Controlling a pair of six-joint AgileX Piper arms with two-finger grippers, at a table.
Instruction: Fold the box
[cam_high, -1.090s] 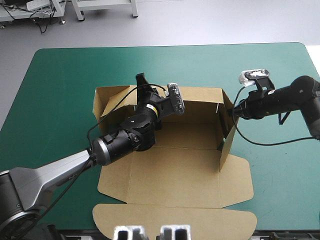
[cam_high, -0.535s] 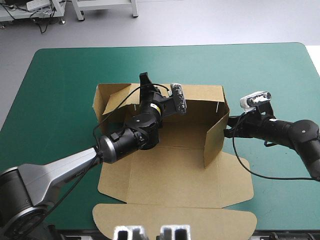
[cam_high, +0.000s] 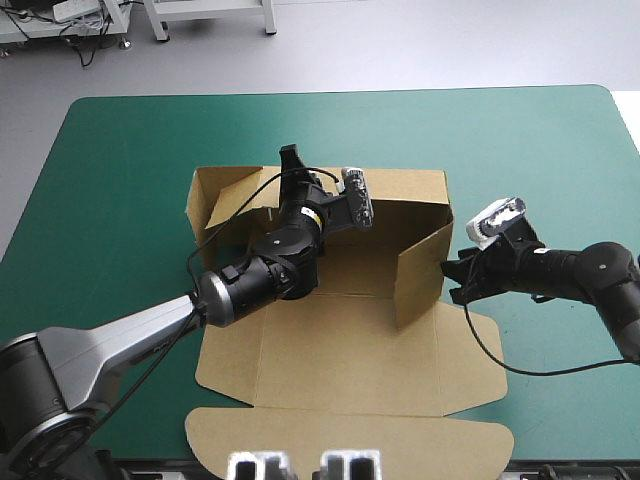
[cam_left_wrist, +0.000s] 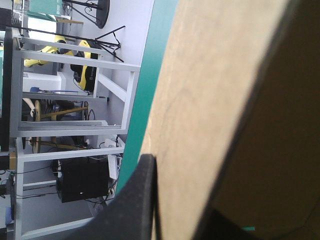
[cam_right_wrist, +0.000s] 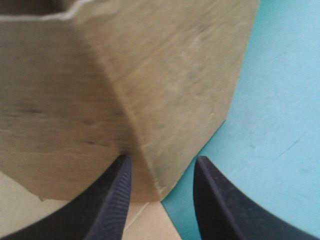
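The brown box (cam_high: 340, 345) lies open on the teal-green cover, its back wall (cam_high: 405, 187) raised. My left gripper (cam_high: 291, 165) reaches over that wall's top edge. In the left wrist view the left gripper (cam_left_wrist: 190, 165) is shut on the box, the board pinched between its black fingers (cam_left_wrist: 137, 205). The right side wall (cam_high: 420, 265) stands upright, swung inward over the floor panel. My right gripper (cam_high: 453, 282) is just outside it, open. In the right wrist view the right gripper (cam_right_wrist: 160, 200) has that wall's lower corner (cam_right_wrist: 150, 125) ahead of its spread fingers.
The box's left end flap (cam_high: 215, 200) stands raised. Its front panels and the long lid flap (cam_high: 350, 440) lie flat toward the table's near edge. A rounded side flap (cam_high: 475, 360) lies flat under the right arm. Bare teal-green cover (cam_high: 120, 180) surrounds the box.
The right side wall has swung inward over the floor panel. My right gripper has followed it, moving left and toward the near edge. The left gripper shifted slightly along the back wall, then stayed.
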